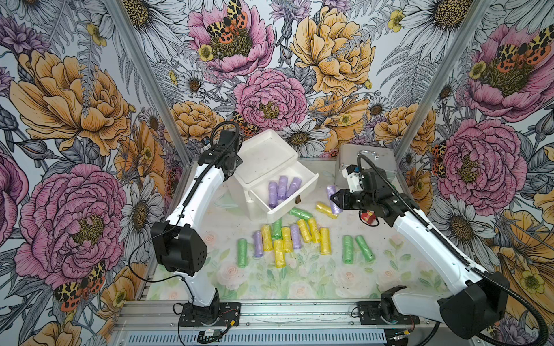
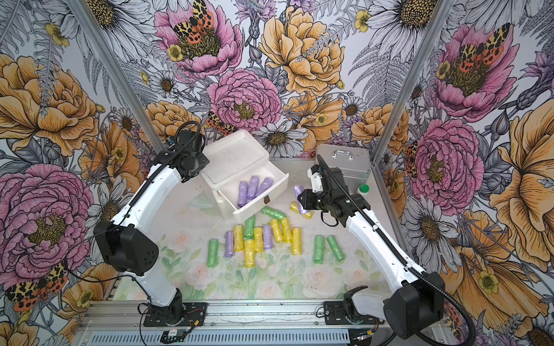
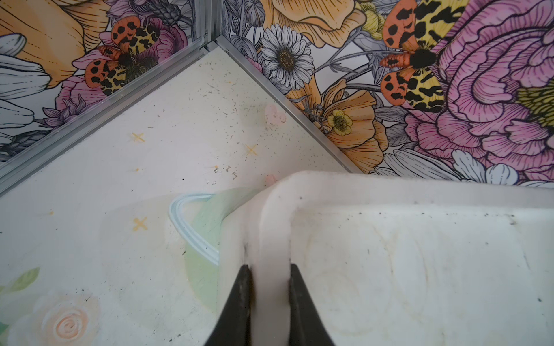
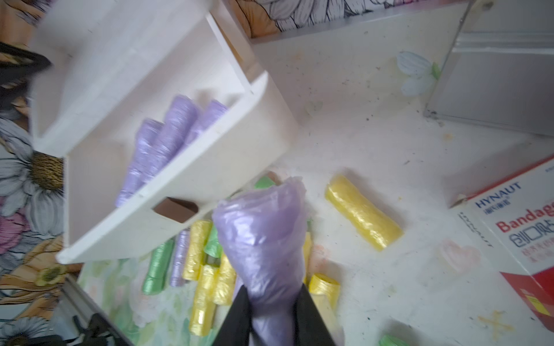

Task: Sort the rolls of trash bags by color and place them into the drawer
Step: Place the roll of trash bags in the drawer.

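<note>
The drawer is a white chest (image 1: 263, 155) whose top tray (image 1: 292, 199) stands pulled open, with three purple rolls (image 1: 281, 187) lying inside. My left gripper (image 3: 268, 268) is shut on the chest's raised top rim (image 3: 271, 227); in both top views the wrist hides it. My right gripper (image 4: 273, 289) is shut on a purple roll (image 4: 263, 233), held in the air just right of the open tray (image 4: 192, 179), seen also in a top view (image 2: 299, 194). Several yellow, green and purple rolls (image 1: 287, 239) lie loose in front of the chest.
A silver metal case (image 1: 359, 161) stands at the back right, with a white green-capped bottle (image 2: 363, 189) beside it. A red and white bandage box (image 4: 515, 233) lies under my right arm. Two green rolls (image 1: 356, 248) lie apart to the right, and a yellow roll (image 1: 325, 208) lies below the right gripper.
</note>
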`<state>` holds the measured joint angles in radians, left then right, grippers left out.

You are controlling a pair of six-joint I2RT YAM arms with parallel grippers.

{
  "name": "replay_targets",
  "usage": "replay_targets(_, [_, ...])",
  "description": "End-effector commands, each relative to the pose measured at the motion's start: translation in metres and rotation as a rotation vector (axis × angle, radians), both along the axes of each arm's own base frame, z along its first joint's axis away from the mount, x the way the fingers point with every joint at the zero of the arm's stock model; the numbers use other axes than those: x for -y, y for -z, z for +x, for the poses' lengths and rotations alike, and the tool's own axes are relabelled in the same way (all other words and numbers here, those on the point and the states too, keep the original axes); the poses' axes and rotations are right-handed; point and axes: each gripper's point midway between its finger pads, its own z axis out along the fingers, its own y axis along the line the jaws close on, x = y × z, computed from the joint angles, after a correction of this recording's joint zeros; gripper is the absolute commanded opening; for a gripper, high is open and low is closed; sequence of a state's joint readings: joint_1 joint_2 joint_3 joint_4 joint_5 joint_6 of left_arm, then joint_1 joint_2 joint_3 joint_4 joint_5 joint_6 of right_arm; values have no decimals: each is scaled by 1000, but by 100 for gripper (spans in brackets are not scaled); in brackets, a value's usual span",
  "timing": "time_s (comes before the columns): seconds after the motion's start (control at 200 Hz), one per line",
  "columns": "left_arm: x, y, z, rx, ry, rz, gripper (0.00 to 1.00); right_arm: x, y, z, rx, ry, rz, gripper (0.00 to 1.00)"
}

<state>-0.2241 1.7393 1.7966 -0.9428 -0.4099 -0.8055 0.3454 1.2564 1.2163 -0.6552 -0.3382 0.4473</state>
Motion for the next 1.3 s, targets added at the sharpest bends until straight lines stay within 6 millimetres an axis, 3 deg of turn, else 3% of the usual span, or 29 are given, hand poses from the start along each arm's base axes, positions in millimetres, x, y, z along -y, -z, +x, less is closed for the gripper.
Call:
replay_targets(0.0, [19, 25, -27, -121, 32, -121, 0, -16, -57, -6, 29, -30, 167, 26])
replay_targets(0.17, [19, 25, -28, -123, 31, -121, 0, -28, -100, 7, -5, 37, 307, 27])
replay_targets(0.435, [21, 25, -27, -120, 31, -128, 0, -82, -115, 38, -59, 68, 458, 27])
replay_targets(0.606, [22, 24, -27, -117, 34, -126, 0, -102, -106, 58, -91, 113, 512, 28])
replay_targets(0.916, [27, 26, -25, -123, 42, -130, 0, -141, -65, 77, -235, 139, 559, 28])
replay_targets(1.296, [28, 25, -25, -120, 49, -132, 0, -158, -29, 86, -352, 215, 572, 29])
